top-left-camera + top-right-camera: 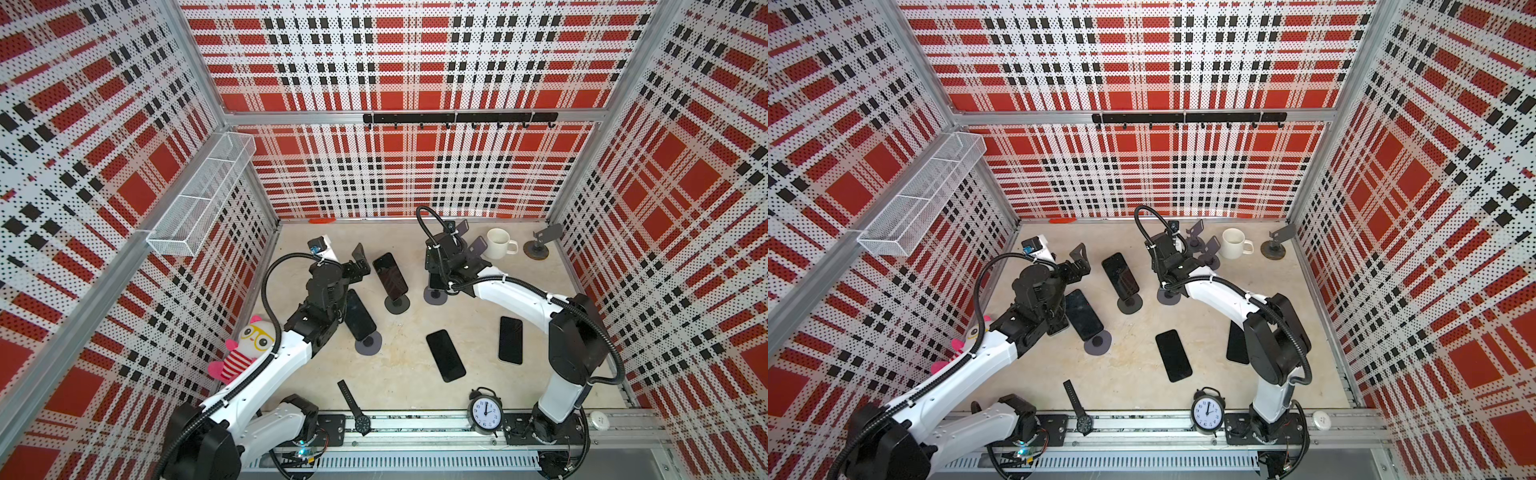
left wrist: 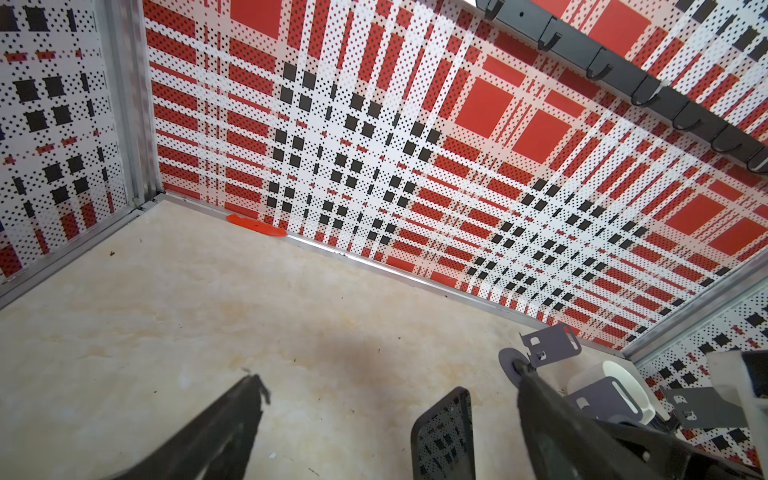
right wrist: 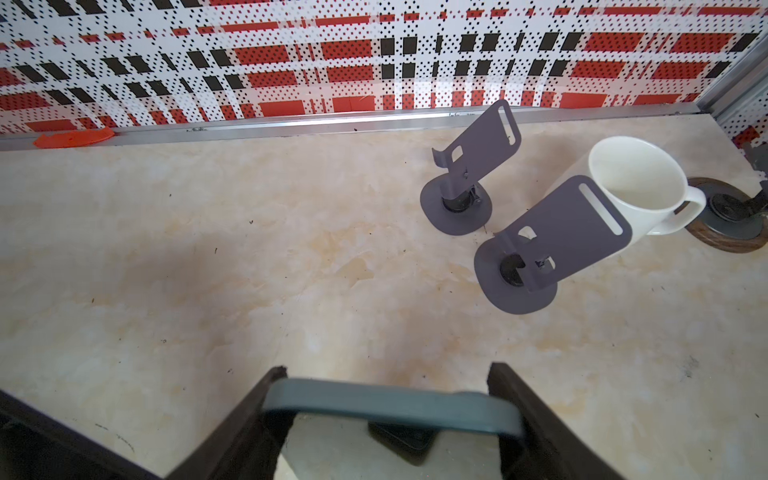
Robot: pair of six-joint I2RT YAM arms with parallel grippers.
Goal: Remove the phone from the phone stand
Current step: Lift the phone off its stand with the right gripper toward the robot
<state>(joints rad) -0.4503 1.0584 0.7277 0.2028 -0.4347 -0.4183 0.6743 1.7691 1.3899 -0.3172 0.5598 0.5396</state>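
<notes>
phone, teal-grey case, is seen edge-on at bottom centre of the right wrist view, clamped across its width by the right gripper. in both top views it is hidden under that gripper, right of centre, directly over the round grey base of its phone stand. whether it is seated in the cradle or clear of it cannot be told. step in hand is judged as: grasp made, lift-out pending. next move calls for a pull up along the cradle's slope so the lower lip is cleared and the stand is not dragged or tipped. left gripper is held wide apart and empty, just left of another phone at frame centre. an empty stand and a white mug are seen at right of the right wrist view.
</notes>
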